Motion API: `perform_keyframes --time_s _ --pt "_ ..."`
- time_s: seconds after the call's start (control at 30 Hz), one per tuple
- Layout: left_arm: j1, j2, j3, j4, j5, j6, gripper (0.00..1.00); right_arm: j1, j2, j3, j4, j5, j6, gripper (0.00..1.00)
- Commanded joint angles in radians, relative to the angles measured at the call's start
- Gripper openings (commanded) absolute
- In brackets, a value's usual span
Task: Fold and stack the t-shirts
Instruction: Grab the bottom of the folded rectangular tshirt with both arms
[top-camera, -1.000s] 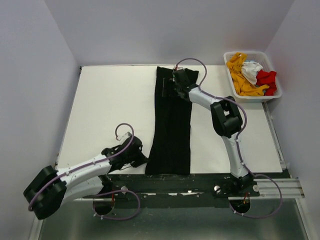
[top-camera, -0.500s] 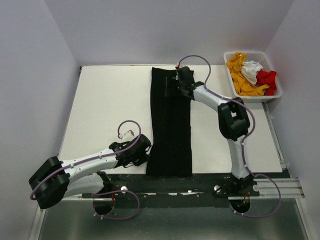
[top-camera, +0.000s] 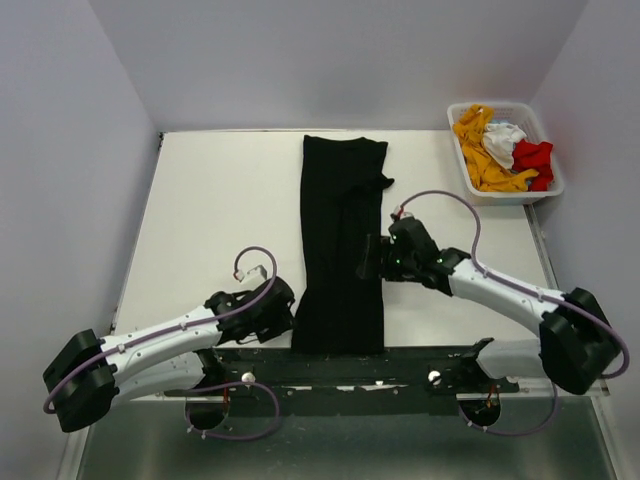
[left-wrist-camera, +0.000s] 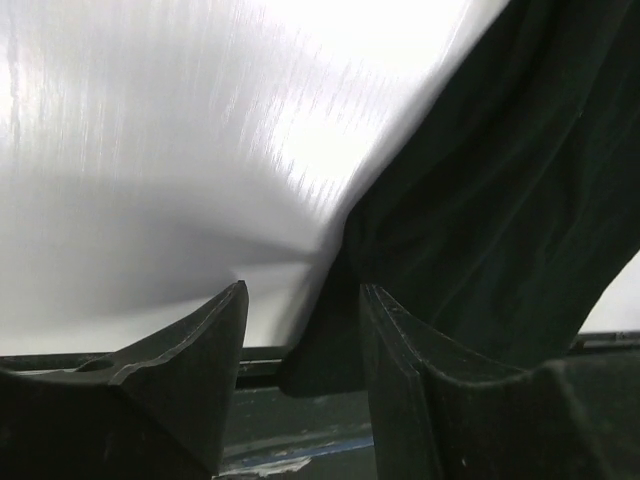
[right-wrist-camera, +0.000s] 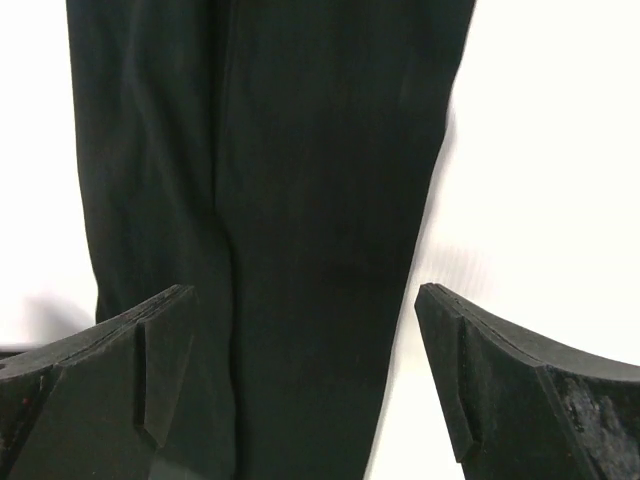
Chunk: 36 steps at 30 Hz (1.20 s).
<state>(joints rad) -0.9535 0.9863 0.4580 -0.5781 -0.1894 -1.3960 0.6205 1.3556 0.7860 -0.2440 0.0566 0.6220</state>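
Wide-spread right claw (right-wrist-camera: 300, 300) above black t-shirt (right-wrist-camera: 290, 140)

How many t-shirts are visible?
4: the black t-shirt lies on the table; the orange-yellow t-shirt, white t-shirt and red t-shirt are bunched in the basket, which may hide more.

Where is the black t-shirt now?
In the top view, the black t-shirt lies as a long strip down the middle of the table, left of the basket.

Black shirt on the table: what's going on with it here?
The black t-shirt lies folded into a long narrow strip across the table. The left gripper is open at the strip's near left corner. The right gripper is open over its right side, about midway along. Neither is clamped on cloth. The orange-yellow, white and red shirts sit bunched in the basket, not yet folded.
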Motion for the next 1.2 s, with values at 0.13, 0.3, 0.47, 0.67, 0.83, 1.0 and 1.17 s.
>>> perform_keyframes --time_s 0.13,0.3,0.47,0.67,0.83,1.0,1.17 --pt "-0.036 -0.081 -0.102 0.04 0.163 0.114 0.51 0.091 -0.294 -0.207 -0.179 -0.237 0.15 1.0" --pt "-0.042 -0.054 -0.127 0.14 0.287 0.182 0.51 0.122 -0.367 -0.287 -0.262 -0.375 0.184 0.98" --pt "-0.045 -0.016 -0.135 0.128 0.283 0.173 0.39 0.147 -0.36 -0.37 -0.224 -0.451 0.22 0.95" --pt "-0.045 0.049 -0.132 0.19 0.292 0.169 0.23 0.16 -0.317 -0.432 -0.11 -0.512 0.227 0.88" --pt "-0.045 0.058 -0.103 0.178 0.28 0.18 0.07 0.161 -0.271 -0.447 -0.016 -0.503 0.239 0.74" --pt "-0.045 0.008 -0.121 0.201 0.275 0.18 0.04 0.166 -0.233 -0.461 0.056 -0.531 0.249 0.64" --pt "-0.047 -0.036 -0.134 0.218 0.293 0.188 0.0 0.17 -0.224 -0.469 0.109 -0.544 0.264 0.21"
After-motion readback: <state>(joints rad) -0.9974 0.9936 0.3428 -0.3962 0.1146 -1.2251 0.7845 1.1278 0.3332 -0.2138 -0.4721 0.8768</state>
